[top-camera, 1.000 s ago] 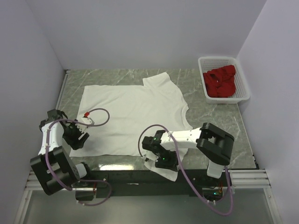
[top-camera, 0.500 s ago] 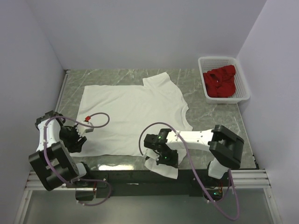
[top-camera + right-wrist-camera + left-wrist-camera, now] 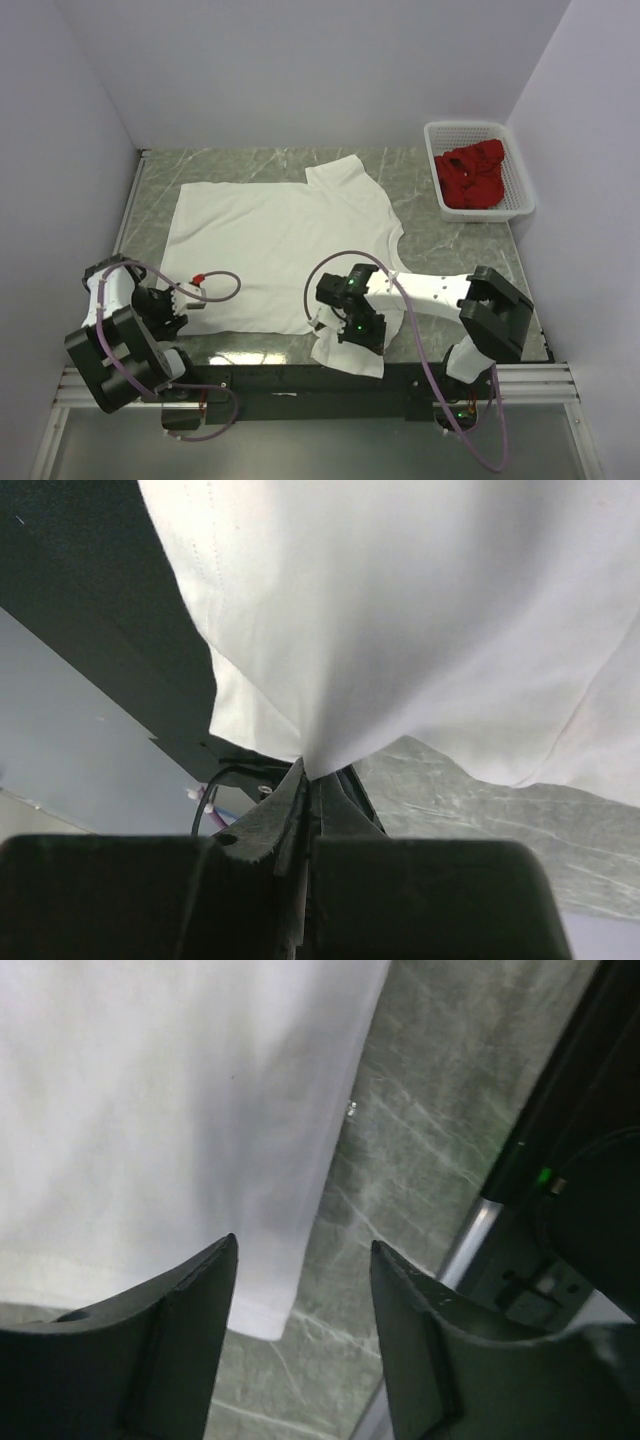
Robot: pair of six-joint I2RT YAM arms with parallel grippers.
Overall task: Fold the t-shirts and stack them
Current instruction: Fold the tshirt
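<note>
On marble surface (image 3: 425, 190): with right pincer (image 3: 305, 772) pinching sleeve of white t-shirt (image 3: 280, 230), drop gaping left pincer (image 3: 302, 1265) onto its hem corner, close, lift evenly.

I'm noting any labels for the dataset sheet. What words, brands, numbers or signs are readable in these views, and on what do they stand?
None can be read in any view.
The white t-shirt is plain, with no print or tag showing.
The red t-shirt and the basket show no lettering.
The green light is only a lamp and has no text.
</note>
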